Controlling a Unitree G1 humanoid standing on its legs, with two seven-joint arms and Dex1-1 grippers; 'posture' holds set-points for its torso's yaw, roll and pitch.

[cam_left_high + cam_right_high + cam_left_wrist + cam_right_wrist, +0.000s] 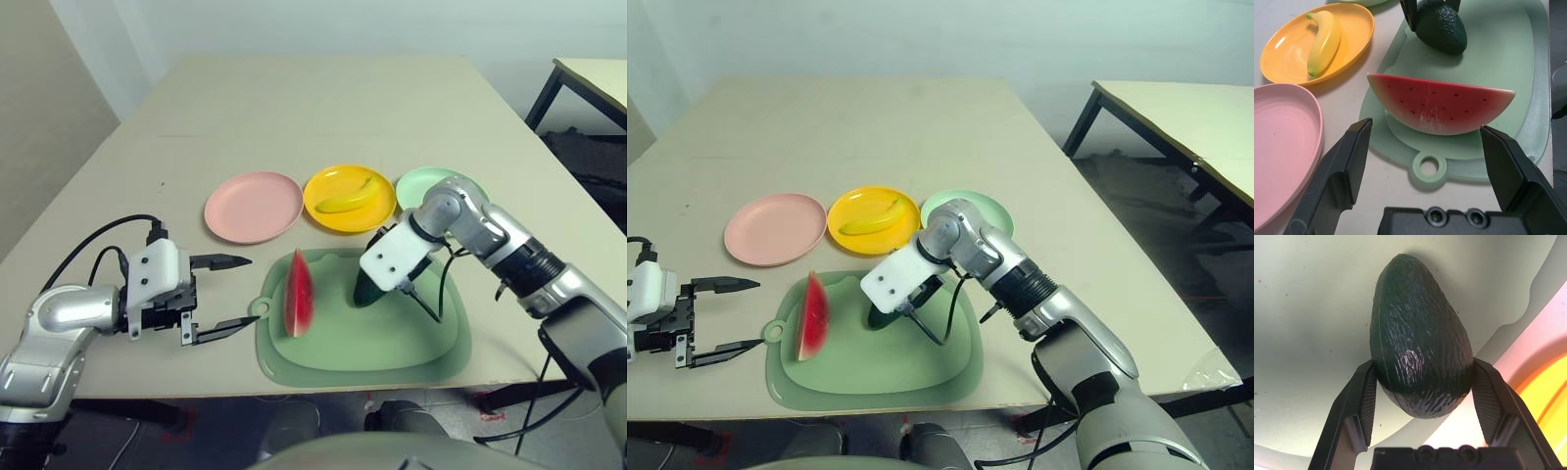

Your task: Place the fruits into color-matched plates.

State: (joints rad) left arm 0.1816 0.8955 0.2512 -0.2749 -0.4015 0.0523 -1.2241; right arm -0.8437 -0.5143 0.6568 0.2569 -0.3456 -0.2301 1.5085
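Note:
The dark green avocado [1420,357] lies on the pale green cutting mat [392,343], and my right gripper [1422,364] is shut on it, both pads pressed against its sides. The red watermelon wedge [299,294] stands on its rind at the mat's left end. My left gripper [253,291] hovers open just left of the wedge, fingers pointing at it. The yellow banana [350,199] rests in the yellow plate [328,181]. The pink plate [253,206] to its left and the mint green plate [421,181] to its right hold nothing; my right arm hides part of the green one.
The three plates stand in a row just behind the mat, near the table's middle. The mat's front edge lies close to the table's near edge. A second table [593,73] stands off to the right.

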